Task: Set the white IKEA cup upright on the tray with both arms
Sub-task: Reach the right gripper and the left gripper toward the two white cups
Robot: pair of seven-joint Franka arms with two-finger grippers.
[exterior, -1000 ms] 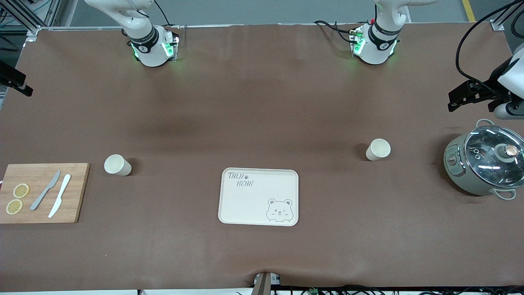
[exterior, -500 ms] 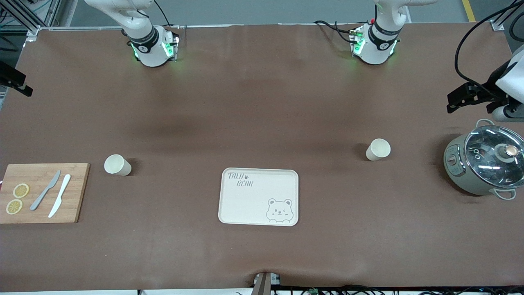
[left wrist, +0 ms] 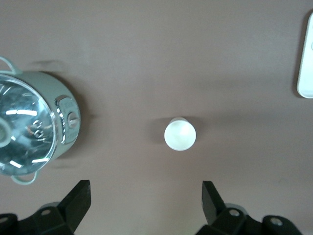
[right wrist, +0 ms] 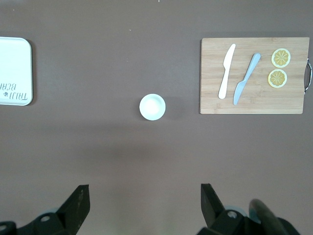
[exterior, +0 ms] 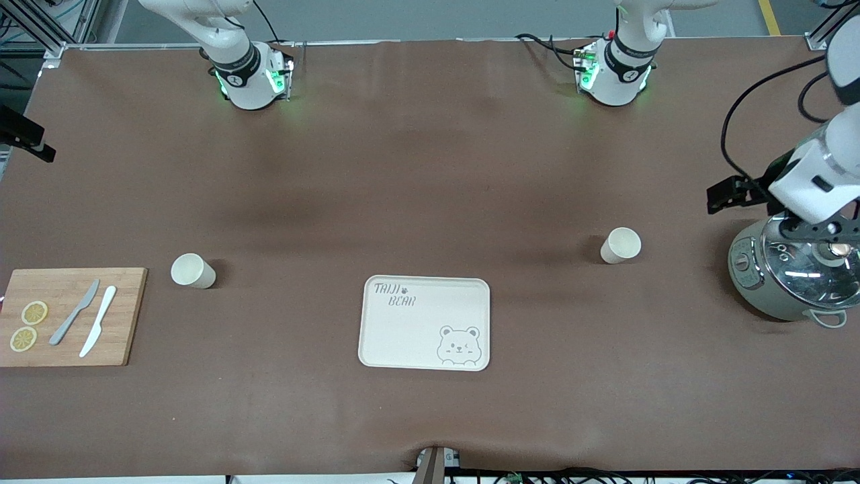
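Two white cups stand upright on the brown table. One (exterior: 620, 245) is toward the left arm's end, the other (exterior: 193, 271) toward the right arm's end. The cream bear tray (exterior: 424, 323) lies between them, nearer the front camera, with nothing on it. My left gripper (left wrist: 145, 196) is open and empty, high over the table with its cup (left wrist: 180, 134) below and apart from it; its hand (exterior: 811, 188) hangs over the pot. My right gripper (right wrist: 145, 198) is open and empty, high above its cup (right wrist: 152, 106); only a black part (exterior: 27, 138) shows at the front view's edge.
A grey-green pot with a glass lid (exterior: 796, 269) stands at the left arm's end, beside that cup. A wooden cutting board (exterior: 67, 316) with two knives and two lemon slices lies at the right arm's end. The tray's corner shows in both wrist views (left wrist: 305, 73) (right wrist: 14, 71).
The left arm's hand has swung in from the table's end and now hangs over the pot. The right arm, cups and tray have not moved.
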